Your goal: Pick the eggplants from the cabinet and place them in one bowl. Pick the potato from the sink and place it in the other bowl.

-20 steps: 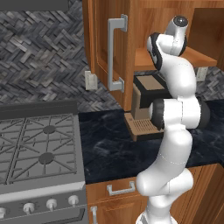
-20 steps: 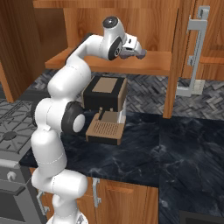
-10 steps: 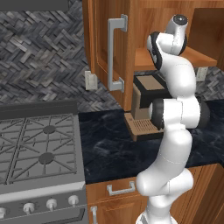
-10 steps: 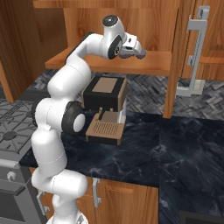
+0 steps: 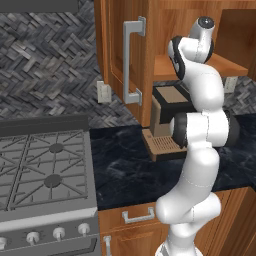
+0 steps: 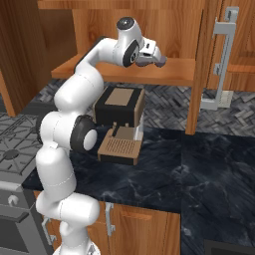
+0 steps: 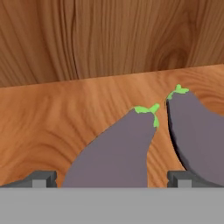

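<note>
1. Hand view is showing you two eggplants lying on the cabinet shelf [image 7: 52, 127]: the nearer eggplant [image 7: 116, 151] is sitting between your finger tips, and the second eggplant [image 7: 197, 131] is lying just beside it to the right, almost touching.
2. Your gripper [image 7: 111, 178] is standing fully open, holding nothing; one tip [image 7: 41, 178] is flanking the nearer eggplant and the other [image 7: 181, 178] is overlapping the second.
3. Right base view is showing your gripper [image 6: 155, 59] reaching into the open cabinet [image 6: 164, 74] over the shelf, about as far in as a second ago.
4. You are looking close to the first grasp; neither eggplant is lifted yet, and both bowls and the potato are still waiting.
</note>
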You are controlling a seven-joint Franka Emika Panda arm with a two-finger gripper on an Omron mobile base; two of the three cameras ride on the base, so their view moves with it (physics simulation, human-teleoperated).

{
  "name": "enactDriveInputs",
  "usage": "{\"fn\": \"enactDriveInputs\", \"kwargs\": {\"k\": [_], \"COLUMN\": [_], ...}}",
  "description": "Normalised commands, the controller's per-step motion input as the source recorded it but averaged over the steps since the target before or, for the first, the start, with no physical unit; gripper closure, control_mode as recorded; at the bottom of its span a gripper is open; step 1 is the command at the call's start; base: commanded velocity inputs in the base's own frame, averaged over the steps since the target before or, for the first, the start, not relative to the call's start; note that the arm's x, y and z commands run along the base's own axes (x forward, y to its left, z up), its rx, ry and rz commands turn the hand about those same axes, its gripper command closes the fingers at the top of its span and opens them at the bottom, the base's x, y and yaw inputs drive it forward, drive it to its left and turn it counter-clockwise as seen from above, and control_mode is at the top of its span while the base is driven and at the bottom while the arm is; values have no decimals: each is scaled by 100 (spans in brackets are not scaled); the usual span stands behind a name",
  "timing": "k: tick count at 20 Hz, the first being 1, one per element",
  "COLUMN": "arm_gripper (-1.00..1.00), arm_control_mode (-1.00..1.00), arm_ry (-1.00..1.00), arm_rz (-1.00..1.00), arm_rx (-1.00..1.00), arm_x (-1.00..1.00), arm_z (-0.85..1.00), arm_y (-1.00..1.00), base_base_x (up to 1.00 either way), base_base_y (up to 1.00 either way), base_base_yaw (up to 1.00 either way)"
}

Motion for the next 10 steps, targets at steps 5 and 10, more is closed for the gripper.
{"fn": "enactDriveInputs", "kwargs": {"k": [5, 10], "arm_gripper": [100, 100], "arm_control_mode": [-100, -100], "arm_ry": [0, 0], "arm_rz": [0, 0], "arm_rx": [0, 0], "arm_x": [0, 0], "arm_z": [0, 0], "arm_y": [0, 0], "base_base_x": [0, 0], "base_base_y": [0, 0], "base_base_yaw": [0, 0]}}
